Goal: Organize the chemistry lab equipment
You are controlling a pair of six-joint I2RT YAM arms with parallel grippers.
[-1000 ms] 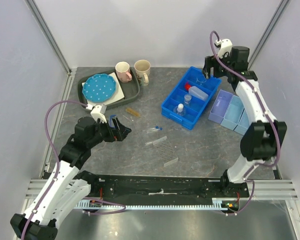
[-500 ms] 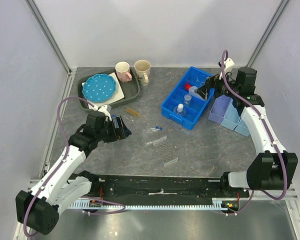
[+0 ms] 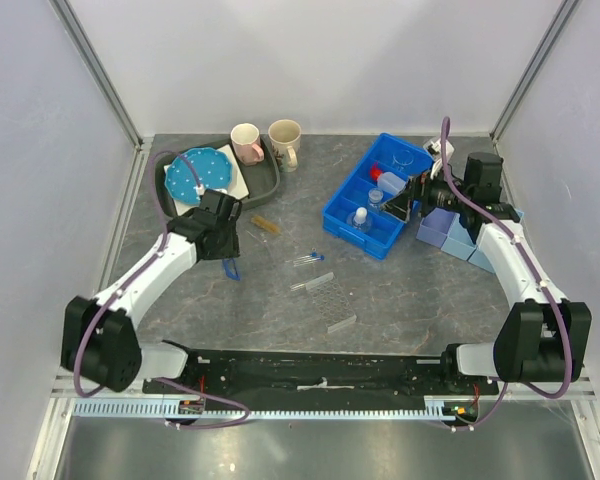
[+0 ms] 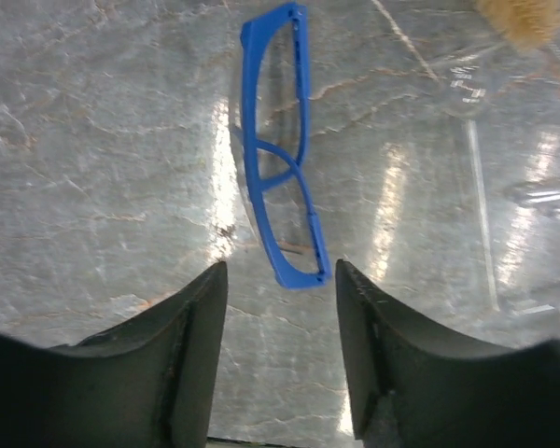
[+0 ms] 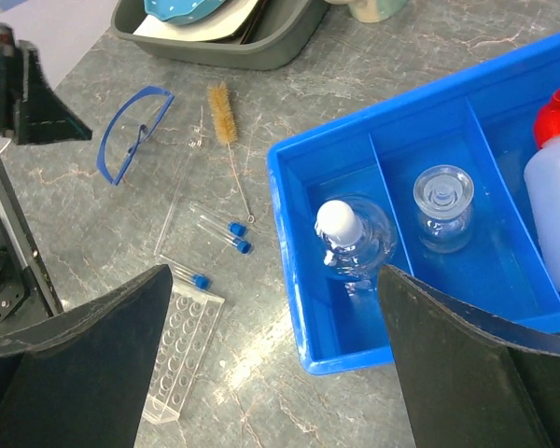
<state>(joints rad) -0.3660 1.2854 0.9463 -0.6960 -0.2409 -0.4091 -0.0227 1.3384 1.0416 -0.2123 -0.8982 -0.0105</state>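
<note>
Working down from the table to the blue bin, right gripper wide open above it: lower left gripper, fingers spread, straddle the blue-framed safety glasses lying flat just ahead, and pinch the frame gently, not the lens.

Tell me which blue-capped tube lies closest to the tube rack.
The lone tube, lying right at the far end of the clear tube rack. The other two tubes lie side by side, set apart from the rack.

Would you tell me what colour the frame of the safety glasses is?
Blue; the safety glasses show best in the left wrist view.
</note>
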